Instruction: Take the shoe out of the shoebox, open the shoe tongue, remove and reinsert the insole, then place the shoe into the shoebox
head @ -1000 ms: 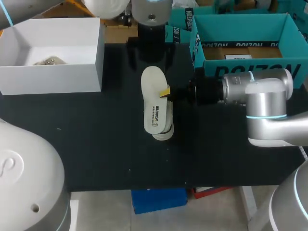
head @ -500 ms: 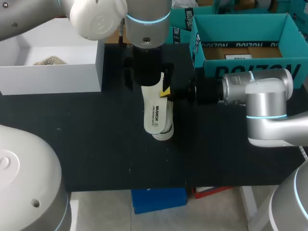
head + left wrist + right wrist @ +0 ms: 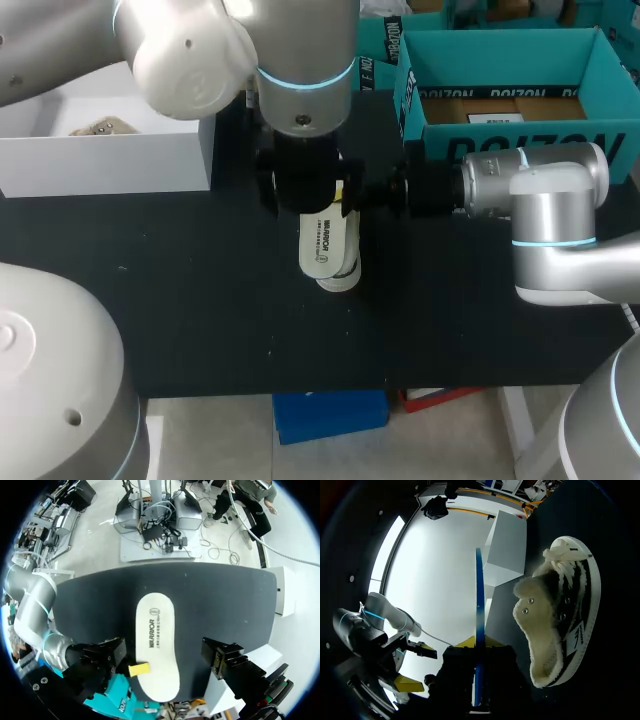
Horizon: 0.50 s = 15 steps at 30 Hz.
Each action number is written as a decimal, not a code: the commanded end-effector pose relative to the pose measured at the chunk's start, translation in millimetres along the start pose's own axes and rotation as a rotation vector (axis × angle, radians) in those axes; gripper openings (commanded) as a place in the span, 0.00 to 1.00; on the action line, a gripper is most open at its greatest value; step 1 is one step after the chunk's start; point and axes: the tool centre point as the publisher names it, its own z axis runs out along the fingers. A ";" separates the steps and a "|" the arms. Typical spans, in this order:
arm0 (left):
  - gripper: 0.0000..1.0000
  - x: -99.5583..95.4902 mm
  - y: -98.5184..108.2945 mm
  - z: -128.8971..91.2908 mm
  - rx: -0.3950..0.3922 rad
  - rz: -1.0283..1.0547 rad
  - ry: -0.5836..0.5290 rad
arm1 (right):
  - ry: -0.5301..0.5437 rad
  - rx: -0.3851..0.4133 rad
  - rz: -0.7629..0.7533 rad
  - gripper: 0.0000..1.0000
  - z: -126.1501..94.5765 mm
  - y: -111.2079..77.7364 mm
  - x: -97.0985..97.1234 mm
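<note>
A white insole (image 3: pixel 156 645) is held flat above the black table (image 3: pixel 225 600). Counting its printed end as twelve o'clock, the right gripper (image 3: pixel 139 669) lays a yellow tip on its edge at about seven o'clock. The left gripper (image 3: pixel 162 656) hangs over it, one dark finger (image 3: pixel 223 659) standing clear at four o'clock.

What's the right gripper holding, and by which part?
The insole. The right gripper pinches its side edge, toward the wider end.

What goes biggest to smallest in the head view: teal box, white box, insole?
1. Teal box and white box: about alike. The left arm hides part of the white one, so I can't rank them.
2. Insole: smallest, its far end under that arm.
</note>
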 end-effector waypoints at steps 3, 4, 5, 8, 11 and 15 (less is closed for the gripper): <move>1.00 1.5 -6.9 10.3 0.006 0.003 -0.028 | -0.001 -0.001 0.000 0.00 0.8 0.1 -0.5; 1.00 3.0 -7.0 11.0 0.010 0.004 -0.056 | -0.001 -0.001 0.000 0.00 0.8 0.1 -0.5; 1.00 4.8 -6.7 10.9 0.019 0.007 -0.088 | -0.001 -0.001 0.000 0.00 0.8 0.1 -0.5; 1.00 12.4 -5.3 9.5 0.038 0.019 -0.218 | -0.001 -0.001 0.000 0.00 0.8 0.1 -0.5; 1.00 21.1 -2.8 8.0 0.062 0.026 -0.347 | -0.001 -0.001 0.000 0.00 0.8 0.1 -0.5; 1.00 31.1 -0.2 8.0 0.076 0.042 -0.489 | -0.001 -0.001 0.000 0.00 0.8 0.1 -0.5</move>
